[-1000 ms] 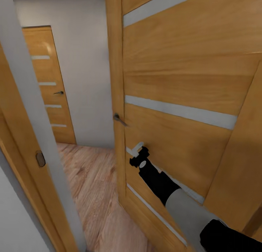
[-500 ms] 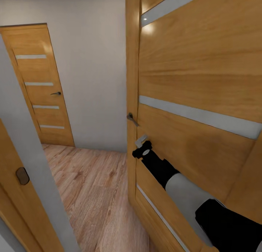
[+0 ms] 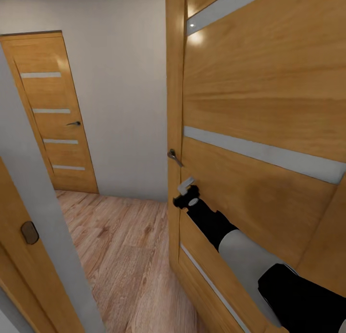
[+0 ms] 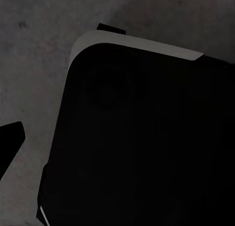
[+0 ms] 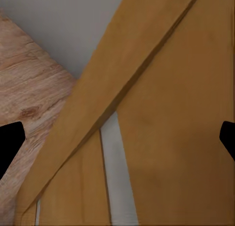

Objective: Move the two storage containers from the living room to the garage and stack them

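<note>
The two storage containers are not to be seen here; where they are, I cannot tell from these views, and the robot appears to be in transit through a doorway. In the head view the right arm reaches forward and its right gripper sits against the face of the open wooden door, just below the door handle. The right wrist view shows dark fingertips far apart at the frame's two edges with nothing between them, so the fingers are spread and empty, facing the door panel and its pale inlay strip. Compared with a second ago the whole scene has shifted, meaning the camera and base have moved: the second door across the hallway and the light plank floor now show more fully, while in the last half second almost nothing changes. I judge the door is being pushed aside to clear passage. The left gripper hangs over a dark shape; its finger state I cannot tell.
</note>
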{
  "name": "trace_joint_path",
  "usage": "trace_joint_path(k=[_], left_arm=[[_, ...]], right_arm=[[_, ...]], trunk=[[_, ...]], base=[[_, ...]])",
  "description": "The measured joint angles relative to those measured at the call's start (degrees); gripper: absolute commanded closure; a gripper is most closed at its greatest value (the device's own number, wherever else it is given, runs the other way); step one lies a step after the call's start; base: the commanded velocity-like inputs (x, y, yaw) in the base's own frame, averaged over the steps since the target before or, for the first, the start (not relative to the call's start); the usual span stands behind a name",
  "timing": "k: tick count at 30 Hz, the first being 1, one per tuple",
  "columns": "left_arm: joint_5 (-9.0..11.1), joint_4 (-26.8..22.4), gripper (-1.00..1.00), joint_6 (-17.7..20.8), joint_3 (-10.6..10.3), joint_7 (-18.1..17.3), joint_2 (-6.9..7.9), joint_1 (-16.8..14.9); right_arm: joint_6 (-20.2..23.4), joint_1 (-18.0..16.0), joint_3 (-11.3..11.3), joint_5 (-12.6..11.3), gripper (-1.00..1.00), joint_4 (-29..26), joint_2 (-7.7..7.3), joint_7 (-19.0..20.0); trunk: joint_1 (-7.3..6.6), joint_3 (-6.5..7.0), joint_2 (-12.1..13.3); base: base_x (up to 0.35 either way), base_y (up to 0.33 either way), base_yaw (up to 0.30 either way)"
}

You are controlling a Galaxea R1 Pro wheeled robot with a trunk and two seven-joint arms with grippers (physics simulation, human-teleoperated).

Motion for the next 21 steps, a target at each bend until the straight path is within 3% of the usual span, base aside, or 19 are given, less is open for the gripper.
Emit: trace_joint_path(k=[3,6,9,10,13,21], left_arm=[[0.0,0.0,-1.00,0.0,0.0,0.0,-0.01,0.0],[0.0,0.0,-1.00,0.0,0.0,0.0,0.02,0.0],[0.0,0.0,-1.00,0.0,0.0,0.0,-0.01,0.0],[0.0,0.0,-1.00,0.0,0.0,0.0,0.01,0.0],[0.0,0.0,-1.00,0.0,0.0,0.1,0.01,0.0],[0.0,0.0,-1.00,0.0,0.0,0.0,0.02,0.0]], right_arm=[[-3.4,0.0,0.2,-4.3,-1.00,0.1,0.00,0.1],[-3.9,0.3,0.6,-6.0,-1.00,0.8,0.00,-0.1],[-4.1,0.3,0.6,-6.0,-1.00,1.6,0.00,-1.8],[-4.9,0.4,1.0,-7.0,-1.00,2.6,0.00,-6.6],[-4.2,0.4,0.8,-6.6,-1.00,3.2,0.00,-10.5],[-2.1,0.6,1.3,-6.2,-1.00,3.2,0.00,-11.1]], trunk=[[0.00,0.00,0.0],[0.00,0.00,0.0],[0.00,0.00,0.0],[0.00,0.00,0.0],[0.00,0.00,0.0],[0.00,0.01,0.0]], base=[[0.000,0.000,0.000],[0.000,0.000,0.000],[0.000,0.000,0.000],[0.000,0.000,0.000],[0.000,0.000,0.000],[0.000,0.000,0.000]])
